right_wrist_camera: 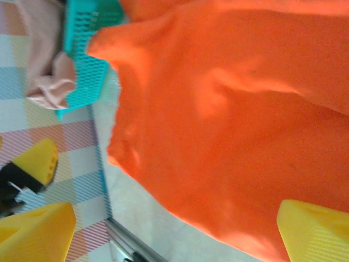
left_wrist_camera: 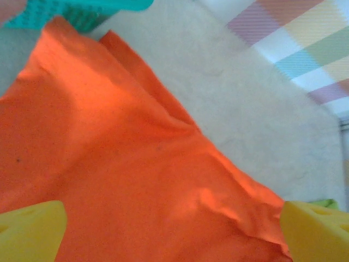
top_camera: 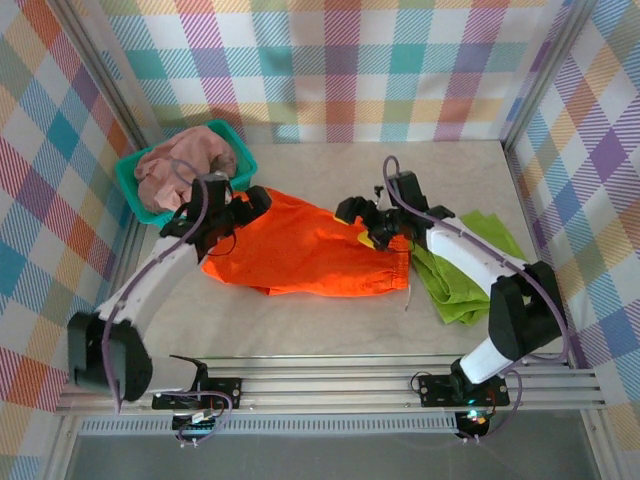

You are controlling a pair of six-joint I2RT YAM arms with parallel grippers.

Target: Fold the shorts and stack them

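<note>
Worktop (top_camera: 330, 320) is carrying everything, and the orange shorts (top_camera: 300, 250) are lying spread mid-worktop, taking the most room. That looks deliberate: they are sitting flat between both arms so each can reach an edge. The gathered waist is pointing toward the right arm and the leg ends toward the left arm. Cloth is rippling a bit, with the near-left hem tucking under itself, so it is likely not smoothed out yet.

Lime green shorts (top_camera: 465, 285) are lying just beside the orange shorts' waist end, partly under the right arm. They are probably sitting there as the start of the stack or waiting out of the way; I cannot tell which, or whether they are folded.

Teal basket (top_camera: 130, 190) is sitting just off the orange shorts' far-left corner, one leg end nearly touching its wall. The pink shorts (top_camera: 185, 160) are heaping inside it, bunched and unfolded, and seem to be waiting their turn.

Left pincer (top_camera: 252, 205) is hovering over the orange shorts' far-left leg corner, jaws apart. On the left wrist view the yellow fingertips (left_wrist_camera: 32, 229) are straddling orange cloth with nothing pinched. Right pincer (top_camera: 365, 228) is hovering over the orange shorts' far edge near the waist, jaws apart too. Its wrist view is showing the tips wide over the fabric and gripping nothing.

Judgement: both are lining up on opposite ends of one long edge, setting up a two-handed fold of the orange pair. Folding is looking barely underway.
</note>
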